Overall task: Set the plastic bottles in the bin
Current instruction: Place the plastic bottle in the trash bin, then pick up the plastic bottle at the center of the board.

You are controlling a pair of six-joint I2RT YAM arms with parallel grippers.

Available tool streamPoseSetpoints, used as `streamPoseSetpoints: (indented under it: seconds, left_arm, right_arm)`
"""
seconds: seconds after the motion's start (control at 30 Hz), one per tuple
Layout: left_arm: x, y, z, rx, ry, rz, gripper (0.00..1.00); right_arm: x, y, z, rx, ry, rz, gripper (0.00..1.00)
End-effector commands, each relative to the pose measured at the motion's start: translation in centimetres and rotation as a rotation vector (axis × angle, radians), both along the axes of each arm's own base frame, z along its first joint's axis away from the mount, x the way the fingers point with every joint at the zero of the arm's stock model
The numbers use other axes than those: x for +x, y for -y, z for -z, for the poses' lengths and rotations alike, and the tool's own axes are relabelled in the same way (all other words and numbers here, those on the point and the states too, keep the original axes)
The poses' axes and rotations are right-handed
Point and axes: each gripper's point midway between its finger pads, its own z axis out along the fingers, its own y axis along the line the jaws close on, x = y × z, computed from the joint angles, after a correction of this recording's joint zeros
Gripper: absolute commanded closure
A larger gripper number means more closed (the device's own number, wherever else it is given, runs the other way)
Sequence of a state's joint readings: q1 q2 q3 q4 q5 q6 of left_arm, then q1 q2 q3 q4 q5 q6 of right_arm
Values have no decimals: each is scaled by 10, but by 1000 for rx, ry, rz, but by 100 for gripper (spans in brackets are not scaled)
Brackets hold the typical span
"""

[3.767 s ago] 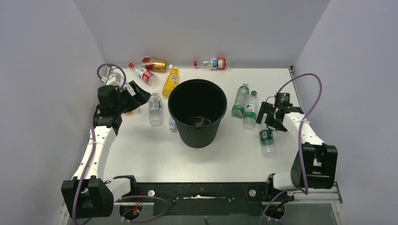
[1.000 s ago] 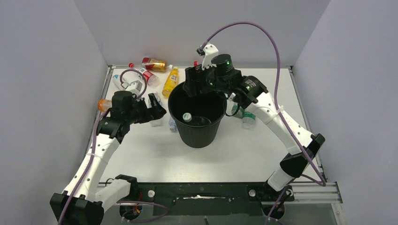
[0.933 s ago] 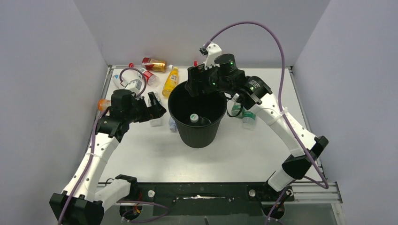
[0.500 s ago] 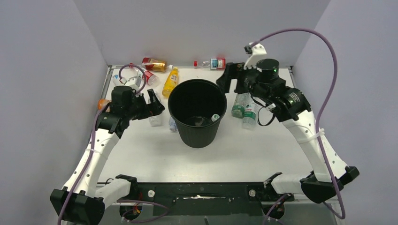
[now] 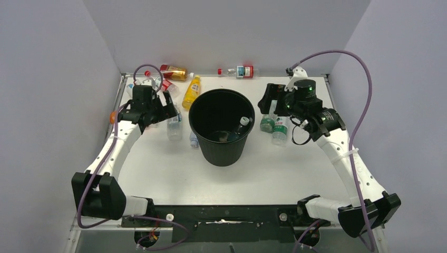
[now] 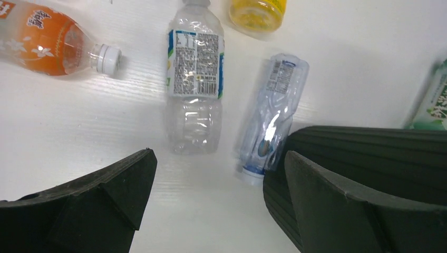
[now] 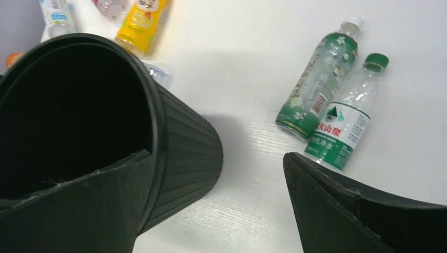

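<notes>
Left end effector [image 6: 219, 158] and right end effector [image 7: 217, 157], both released, hover over clear plastic bottles [image 6: 194, 79] beside the round black plastic bin [image 5: 221, 152], seemingly lining up picks.

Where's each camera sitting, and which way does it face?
Top external: above and behind the arms, looking down on the table; both show, with left claw and right claw.
Left wrist: on the left arm, looking down at a blue-white-label bottle and a crushed bottle beside the bin; its open fingers show.
Right wrist: on the right arm, looking down at the bin's mouth and two green-label bottles; open fingers show.
Both wrist views share the bin and yellow bottle.
</notes>
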State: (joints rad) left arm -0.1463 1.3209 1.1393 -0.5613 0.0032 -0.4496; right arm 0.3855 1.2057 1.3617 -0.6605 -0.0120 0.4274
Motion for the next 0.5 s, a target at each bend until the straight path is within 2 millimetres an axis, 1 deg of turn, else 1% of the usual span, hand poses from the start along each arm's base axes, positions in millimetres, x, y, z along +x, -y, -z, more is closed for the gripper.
streamPoseSetpoints:
  seconds: [0.0,0.13,0.23,0.4,0.47]
  left_arm:
    - [38,-8,-7,30,77,-39,5]
    - [49,-7,28,48,23,-57,5]
    - [52,-4,53,90,-29,-57,6]
    - [54,-13,80,176,-79,-88,6]
    - [54,-15,87,189,-95,-98,6]
  right_arm:
    - [6,14,4,45,25,45,2]
    - [-1,25,31,78,-22,65,2]
    - [-7,29,43,108,-45,66,2]
    - [-13,25,61,136,-72,45,2]
    - [-15,23,70,147,-88,37,2]
